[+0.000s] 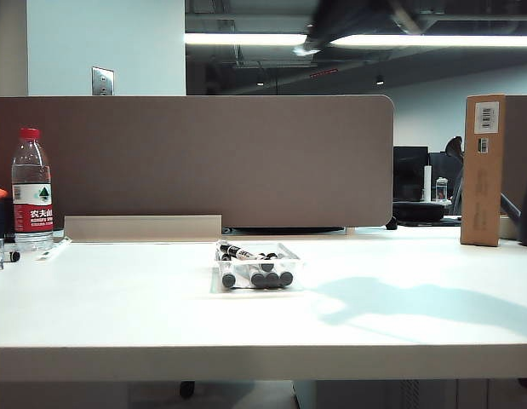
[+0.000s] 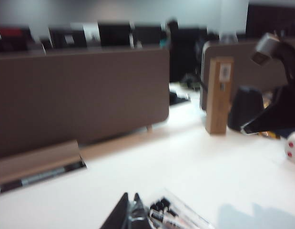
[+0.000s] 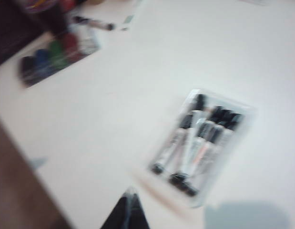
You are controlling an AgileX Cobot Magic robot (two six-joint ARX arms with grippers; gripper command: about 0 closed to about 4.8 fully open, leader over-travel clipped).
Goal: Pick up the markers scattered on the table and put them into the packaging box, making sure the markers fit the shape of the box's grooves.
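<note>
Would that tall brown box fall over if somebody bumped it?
Probably. The brown box stands upright on a narrow end near the table edge, so it likely tips easily. It looks like thin cardboard, so likely light and would slide too.

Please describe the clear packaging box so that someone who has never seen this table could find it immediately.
Look at the white table, in front of the long brown divider. Near the middle of the tabletop lies a shallow clear plastic box holding black-capped markers side by side. Unlike the tall brown cardboard box at the far right and the water bottle at the far left, it is flat and transparent.
</note>
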